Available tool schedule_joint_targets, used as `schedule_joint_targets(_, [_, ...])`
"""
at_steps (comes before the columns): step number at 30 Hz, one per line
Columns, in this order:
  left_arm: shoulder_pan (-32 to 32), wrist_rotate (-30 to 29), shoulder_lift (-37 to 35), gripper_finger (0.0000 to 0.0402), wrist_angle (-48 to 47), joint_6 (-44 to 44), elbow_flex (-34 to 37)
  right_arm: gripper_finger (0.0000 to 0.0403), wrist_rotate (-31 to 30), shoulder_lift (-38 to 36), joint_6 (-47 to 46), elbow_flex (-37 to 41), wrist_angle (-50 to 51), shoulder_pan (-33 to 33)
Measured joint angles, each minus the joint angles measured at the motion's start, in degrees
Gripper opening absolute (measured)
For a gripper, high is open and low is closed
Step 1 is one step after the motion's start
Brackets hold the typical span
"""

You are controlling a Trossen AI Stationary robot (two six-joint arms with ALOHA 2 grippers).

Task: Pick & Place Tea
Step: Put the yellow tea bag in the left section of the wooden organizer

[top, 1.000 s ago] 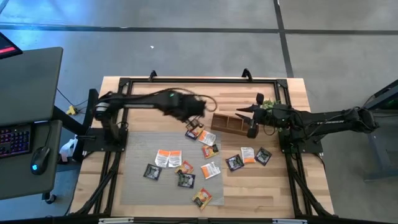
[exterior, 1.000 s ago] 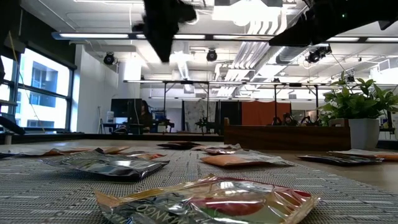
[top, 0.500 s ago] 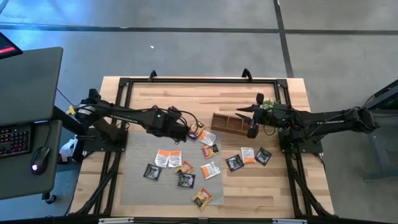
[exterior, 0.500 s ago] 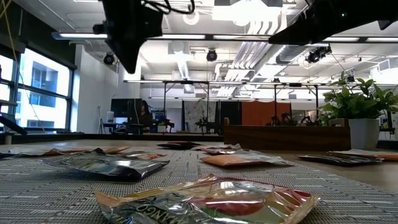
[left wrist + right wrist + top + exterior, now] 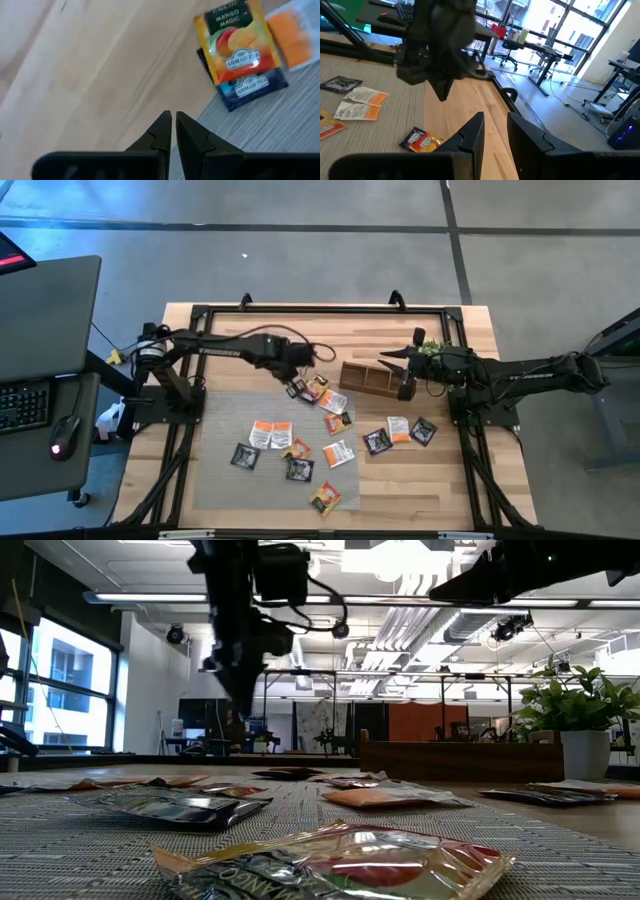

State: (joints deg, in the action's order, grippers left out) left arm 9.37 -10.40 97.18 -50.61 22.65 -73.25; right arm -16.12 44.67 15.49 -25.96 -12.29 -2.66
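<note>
Several flat square tea sachets, orange, black and white with orange print, lie scattered on the grey mat and the wood beside it. An orange sachet lies on top of a dark blue one at the mat's far edge. My left gripper hangs just above the table beside this pair, toward the table's left edge, pointing down, shut and empty; it also shows in the left wrist view. My right gripper waits open and empty above the right end of the brown wooden tray.
A small green plant in a white pot stands behind the tray's right end. More sachets lie on bare wood near the right arm. A black frame runs round the table. A desk with keyboard and mouse stands to the left.
My left gripper has come down close to the table at the mat's far edge, beside the orange and dark blue sachets. No sachet has moved.
</note>
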Motion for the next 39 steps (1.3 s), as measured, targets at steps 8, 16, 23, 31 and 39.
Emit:
schedule_joint_targets(8, [2.7, 6.9, 1.9, 0.0084, 8.0, -4.8, -0.1, 0.008, 0.0, 0.0, -0.2, 0.0, 0.4, 0.0])
schedule_joint_targets(16, [2.6, 10.0, 7.2, 0.0167, 16.2, -2.9, -0.3, 0.008, 0.0, 0.0, -1.5, 0.0, 0.5, 0.0])
schedule_joint_targets(23, [2.6, 11.2, 12.4, 0.0183, 22.1, -2.9, 0.0, 0.008, 0.0, 0.0, -1.5, 0.0, 0.6, 0.0])
schedule_joint_targets(31, [2.6, 3.2, 14.5, 0.0183, 23.5, -2.9, -0.2, 0.008, 0.0, 0.0, -1.5, 0.0, 0.9, 0.0])
schedule_joint_targets(39, [2.6, 2.8, 15.6, 0.0183, 24.7, -1.7, -0.3, 0.008, 0.0, 0.0, -1.6, 0.0, 0.9, 0.0])
